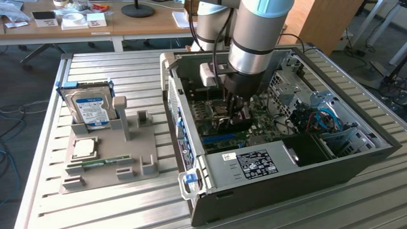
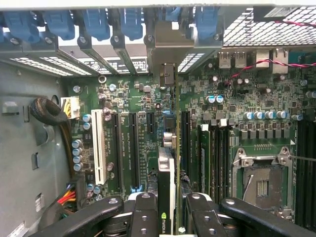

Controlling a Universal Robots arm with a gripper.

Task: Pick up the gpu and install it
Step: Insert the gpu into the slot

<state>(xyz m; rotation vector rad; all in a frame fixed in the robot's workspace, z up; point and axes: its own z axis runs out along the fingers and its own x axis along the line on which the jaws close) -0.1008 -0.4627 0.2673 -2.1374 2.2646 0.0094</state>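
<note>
My gripper (image 2: 173, 217) is down inside the open computer case (image 1: 305, 162), shut on the gpu (image 2: 167, 173). The card is seen edge-on in the wrist view, held upright between my black fingers (image 2: 143, 212), with a green logo on its near end. Its silver end bracket (image 2: 170, 44) reaches the case's rear slot openings. The card stands over the green motherboard (image 2: 222, 108), between two long black expansion slots (image 2: 134, 148); I cannot tell whether its lower edge sits in a slot. In the exterior view my gripper (image 1: 237, 114) hangs just above the board with the dark card (image 1: 224, 125) under it.
Blue slot clips (image 2: 94, 22) line the rear wall. A white slot (image 2: 98, 143), an orange cable bundle (image 2: 66, 197) and the bare CPU socket (image 2: 261, 182) flank the card. Outside, a grey fixture (image 1: 127, 148) holds a blue-labelled hard drive (image 1: 92, 107), a processor (image 1: 85, 147) and a memory stick (image 1: 105, 161).
</note>
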